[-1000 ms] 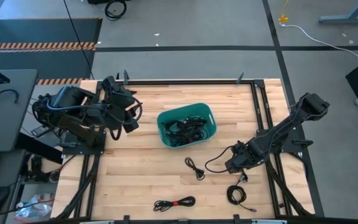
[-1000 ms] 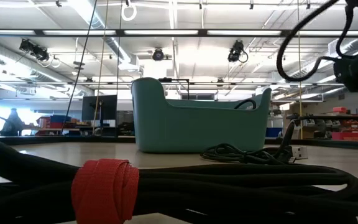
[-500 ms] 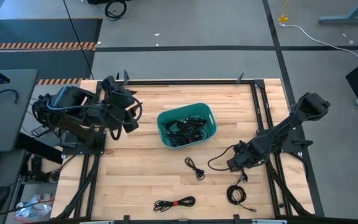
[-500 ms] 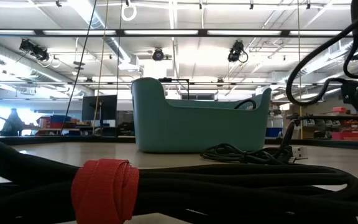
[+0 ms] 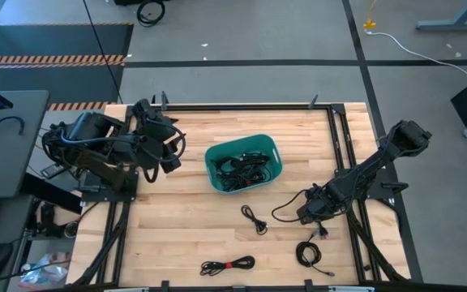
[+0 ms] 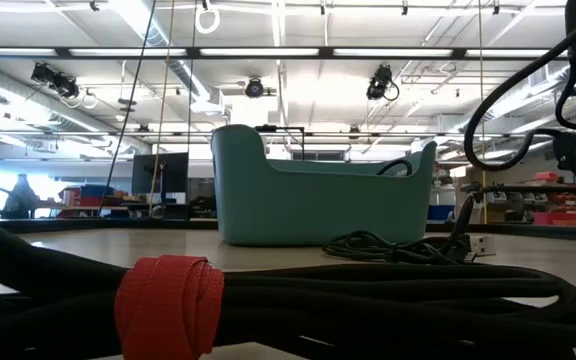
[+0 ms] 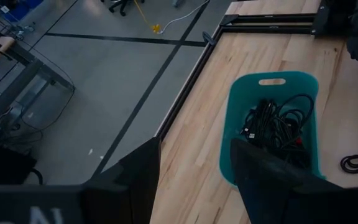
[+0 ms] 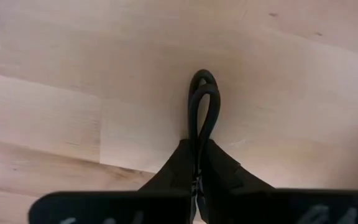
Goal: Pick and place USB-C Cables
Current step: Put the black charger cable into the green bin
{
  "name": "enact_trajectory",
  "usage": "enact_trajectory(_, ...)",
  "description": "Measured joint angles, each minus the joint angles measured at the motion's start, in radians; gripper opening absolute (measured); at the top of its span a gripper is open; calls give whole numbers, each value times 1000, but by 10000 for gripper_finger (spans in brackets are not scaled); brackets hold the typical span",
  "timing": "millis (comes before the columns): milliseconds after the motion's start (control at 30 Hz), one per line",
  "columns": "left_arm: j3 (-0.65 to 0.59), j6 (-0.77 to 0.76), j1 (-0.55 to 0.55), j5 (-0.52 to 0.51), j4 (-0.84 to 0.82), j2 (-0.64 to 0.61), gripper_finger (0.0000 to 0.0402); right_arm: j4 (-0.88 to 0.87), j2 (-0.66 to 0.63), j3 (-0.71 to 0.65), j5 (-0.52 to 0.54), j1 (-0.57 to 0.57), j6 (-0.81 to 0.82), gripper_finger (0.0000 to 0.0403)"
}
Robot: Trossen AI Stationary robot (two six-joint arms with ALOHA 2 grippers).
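Observation:
A teal basket [image 5: 272, 151] in the middle of the table holds a tangle of thin black USB-C cables [image 5: 242, 167]. Three more cables lie on the wood. One is loose [image 5: 254, 219], one is bound with a red tie [image 5: 227, 265] and fills the low view's foreground [image 6: 168, 305], and one is a small coil [image 5: 307, 254] near the right front. My right gripper [image 5: 321, 230] is low over the table just beyond that coil, shut on a cable loop [image 8: 202, 99]. My left gripper [image 7: 194, 180] hangs open at the far left [image 5: 169, 154], high above the table. My right gripper pinches a narrow doubled loop of thin black cable between its two fingers [image 8: 229, 171], held right at the fingertips [image 8: 199, 138]. The loop's bend [image 8: 202, 79] sticks out past them over the wood. The fingers come down from above. Whether the loop is lifted off the table I cannot tell.
A black metal frame [image 5: 340, 138] runs along the table's far and right sides, close behind my right arm. Two cables lie on the wood between the basket and the near edge. In the low view the loose cable [image 6: 398, 247] lies in front of the basket [image 6: 318, 200].
My right arm has come down toward the table and moved slightly toward the near edge, just beyond the small coil. The cables on the table and my left arm have stayed where they were.

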Motion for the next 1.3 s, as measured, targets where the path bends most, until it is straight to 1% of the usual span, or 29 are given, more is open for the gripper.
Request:
enact_trajectory(67,0,0,0,0,0,0,199,1,0,3,0,-1,-10,16)
enact_trajectory(167,0,2,0,0,0,0,199,-9,-2,31,4,-20,-70,15)
enact_trajectory(200,0,10,0,0,0,0,199,8,-9,47,19,-33,-94,15)
enact_trajectory(267,0,15,0,0,0,0,199,35,-32,96,70,-61,-143,15)
enact_trajectory(367,0,16,0,0,0,0,199,61,-49,189,189,-109,-259,15)
enact_trajectory(467,0,15,0,0,0,0,199,80,-64,327,270,-176,-429,15)
enact_trajectory(700,0,16,0,0,0,0,199,65,-60,632,292,-340,-918,15)
enact_trajectory(800,0,16,0,1,0,0,199,58,-60,723,264,-423,-1113,15)
enact_trajectory(900,0,17,0,1,0,0,199,43,-59,791,192,-515,-1266,15)
enact_trajectory(1000,0,17,0,1,0,0,199,-21,-33,848,111,-608,-1390,15)
enact_trajectory(1133,0,16,0,1,0,0,199,-145,46,928,20,-708,-1526,15)
enact_trajectory(1300,0,16,0,1,0,0,199,-281,190,1036,-64,-778,-1704,15)
